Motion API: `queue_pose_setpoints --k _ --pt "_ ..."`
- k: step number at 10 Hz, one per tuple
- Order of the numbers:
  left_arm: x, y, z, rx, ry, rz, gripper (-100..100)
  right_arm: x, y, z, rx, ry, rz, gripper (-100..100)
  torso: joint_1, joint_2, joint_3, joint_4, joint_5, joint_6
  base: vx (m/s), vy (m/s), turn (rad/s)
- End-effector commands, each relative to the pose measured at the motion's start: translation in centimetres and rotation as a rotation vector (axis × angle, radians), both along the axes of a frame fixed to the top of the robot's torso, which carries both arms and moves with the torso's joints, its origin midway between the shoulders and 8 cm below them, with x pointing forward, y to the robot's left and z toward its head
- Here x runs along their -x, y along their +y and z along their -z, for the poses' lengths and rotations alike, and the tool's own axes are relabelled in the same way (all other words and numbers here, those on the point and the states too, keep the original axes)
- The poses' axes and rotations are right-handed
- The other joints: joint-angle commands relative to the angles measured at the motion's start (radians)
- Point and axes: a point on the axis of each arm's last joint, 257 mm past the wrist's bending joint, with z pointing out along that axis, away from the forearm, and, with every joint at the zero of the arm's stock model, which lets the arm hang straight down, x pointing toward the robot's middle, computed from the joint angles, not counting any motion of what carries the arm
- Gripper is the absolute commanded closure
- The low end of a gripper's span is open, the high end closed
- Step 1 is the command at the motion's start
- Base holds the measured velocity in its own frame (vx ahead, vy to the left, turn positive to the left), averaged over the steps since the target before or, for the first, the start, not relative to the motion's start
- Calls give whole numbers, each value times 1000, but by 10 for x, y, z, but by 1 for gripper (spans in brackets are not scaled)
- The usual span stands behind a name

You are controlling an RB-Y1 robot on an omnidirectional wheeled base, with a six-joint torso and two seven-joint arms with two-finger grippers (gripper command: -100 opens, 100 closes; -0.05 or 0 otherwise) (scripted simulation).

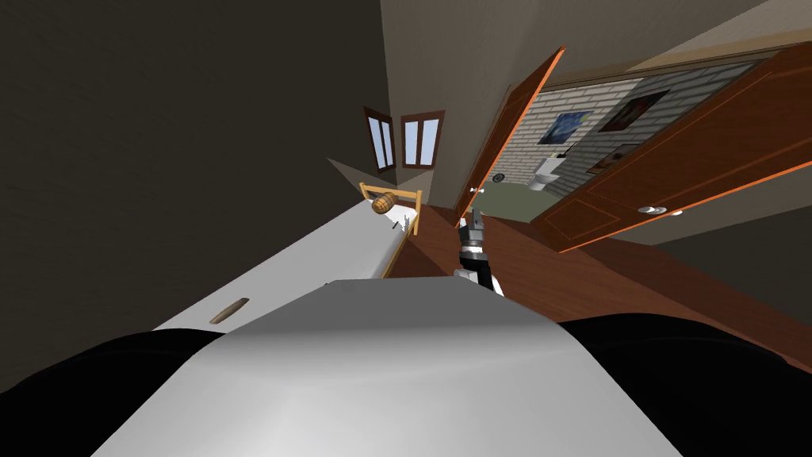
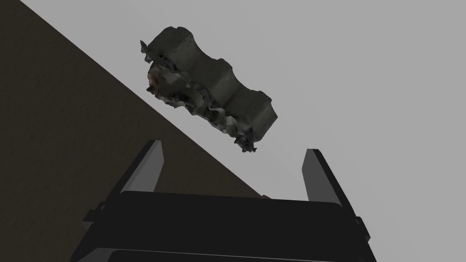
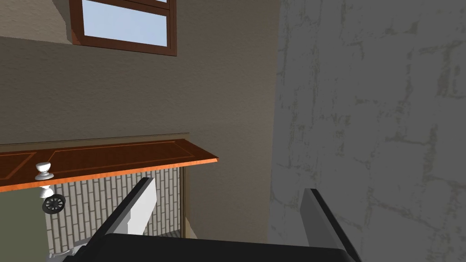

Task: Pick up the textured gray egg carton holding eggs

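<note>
Frankly, contents are unclear in the egg carton (image 2: 218, 86) beyond the left gripper (image 2: 233, 148), fingers spread; right gripper (image 3: 228, 185) likewise.

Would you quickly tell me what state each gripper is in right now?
Left gripper: open, empty; the egg carton lies beyond its fingertips, untouched.
Right gripper: open, empty.
</note>
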Motion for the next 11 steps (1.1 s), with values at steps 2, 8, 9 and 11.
queue_pose_setpoints --k 2,8,9,11 --pt "-7 0 7 0 0 4 -100 0 0 0 0 0 0 0 1 -1 0 0 0 0 13 26 20" --pt "-11 -2 12 0 1 7 100 0 0 0 0 0 0 0 5 -2 -1 0 2 2 8 16 4" --pt "-13 -2 12 -1 -2 9 100 0 0 0 0 0 0 0 5 -2 -1 0 2 0 0 0 0" --pt "-13 -2 12 -1 -2 10 0 0 0 0 0 0 0 0 6 -2 -1 0 2 0 0 0 0"
